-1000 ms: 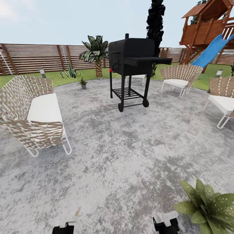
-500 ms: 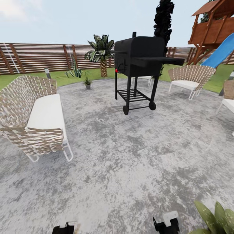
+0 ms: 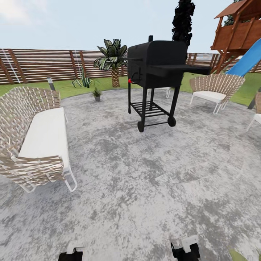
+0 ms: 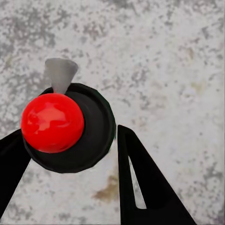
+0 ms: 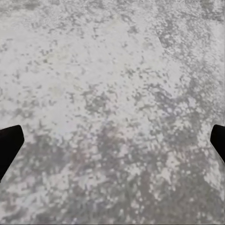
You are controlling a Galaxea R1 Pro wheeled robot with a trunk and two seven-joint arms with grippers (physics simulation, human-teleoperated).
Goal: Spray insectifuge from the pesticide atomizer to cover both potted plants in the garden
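Your left gripper [image 4: 65, 154] clamped the near-black, red-topped pesticide atomizer [image 4: 65, 126]; your right gripper [image 5: 112, 140] was spread wide. Bare grey stone patio [image 3: 145, 188] lay ahead. One small grey-potted plant [image 3: 96, 94] stood at its far edge.

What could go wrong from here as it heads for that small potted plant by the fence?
The grill and the wicker sofa flank the route to the small potted plant, so the base might clip one. The pesticide atomizer sits between the left gripper fingers and could slip while driving. The right gripper hangs open above the patio.
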